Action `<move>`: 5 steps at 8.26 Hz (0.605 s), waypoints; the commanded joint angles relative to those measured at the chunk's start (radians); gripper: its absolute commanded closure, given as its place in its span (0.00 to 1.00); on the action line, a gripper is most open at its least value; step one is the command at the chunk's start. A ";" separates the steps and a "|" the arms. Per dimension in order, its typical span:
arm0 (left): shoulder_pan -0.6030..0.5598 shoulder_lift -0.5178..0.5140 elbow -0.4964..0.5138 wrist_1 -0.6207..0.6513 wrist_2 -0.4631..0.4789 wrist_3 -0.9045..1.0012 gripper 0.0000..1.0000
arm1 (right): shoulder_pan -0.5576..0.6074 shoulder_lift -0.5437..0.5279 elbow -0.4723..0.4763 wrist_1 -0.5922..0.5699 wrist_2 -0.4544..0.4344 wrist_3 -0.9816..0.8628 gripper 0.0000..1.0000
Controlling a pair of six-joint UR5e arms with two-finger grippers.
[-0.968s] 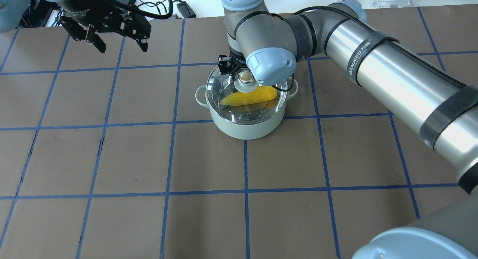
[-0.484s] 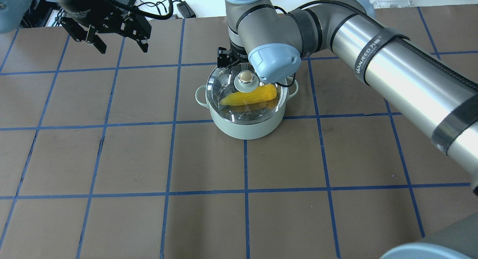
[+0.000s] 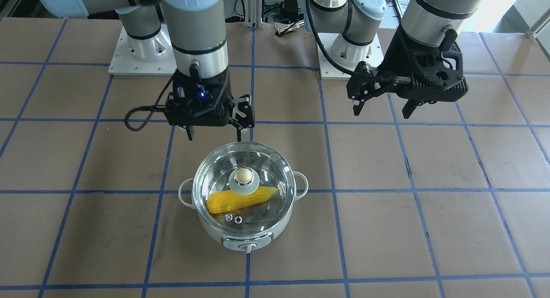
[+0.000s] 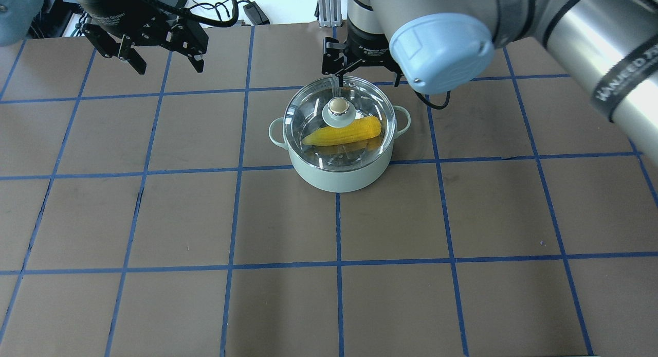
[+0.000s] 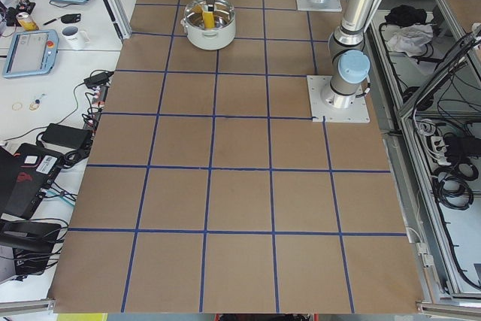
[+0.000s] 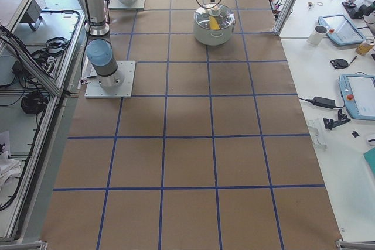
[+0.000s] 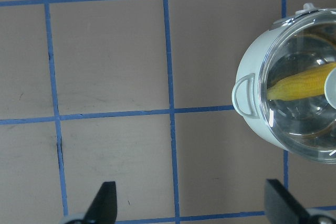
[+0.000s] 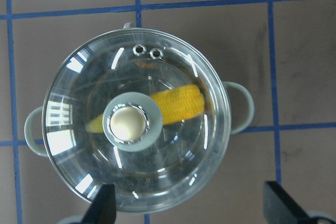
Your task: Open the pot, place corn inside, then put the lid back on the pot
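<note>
The pale green pot [image 3: 247, 237] stands mid-table with the glass lid [image 3: 266, 171] seated on it. The yellow corn [image 3: 223, 200] lies inside, seen through the glass. My right gripper [image 3: 214, 137] is open and empty. It hovers above the pot's rim on the robot's side, clear of the beige knob [image 3: 243, 175]. In the overhead view the right gripper [image 4: 366, 79] sits just beyond the lid [image 4: 308, 115] and the corn [image 4: 342, 133]. The right wrist view looks straight down on the lid [image 8: 79, 129]. My left gripper [image 4: 169, 67] is open and empty, far off to the pot's left.
The table [image 4: 180, 218] is brown with blue tape grid lines. Both arm bases [image 3: 142, 53] stand at the robot's edge. Side tables with tablets and cables [image 5: 30, 43] lie beyond the table's edges.
My right gripper has lifted off the lid's knob and drawn back to the pot's far rim. The lid stays on the pot. The left arm has not moved.
</note>
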 commanded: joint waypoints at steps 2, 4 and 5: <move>0.000 0.002 0.001 -0.001 0.001 -0.001 0.00 | -0.173 -0.210 0.004 0.318 0.000 -0.091 0.00; 0.000 0.005 0.001 -0.001 0.001 -0.001 0.00 | -0.248 -0.235 0.014 0.359 0.009 -0.144 0.00; 0.000 0.006 0.001 -0.001 0.001 0.002 0.00 | -0.248 -0.236 0.015 0.355 0.009 -0.144 0.00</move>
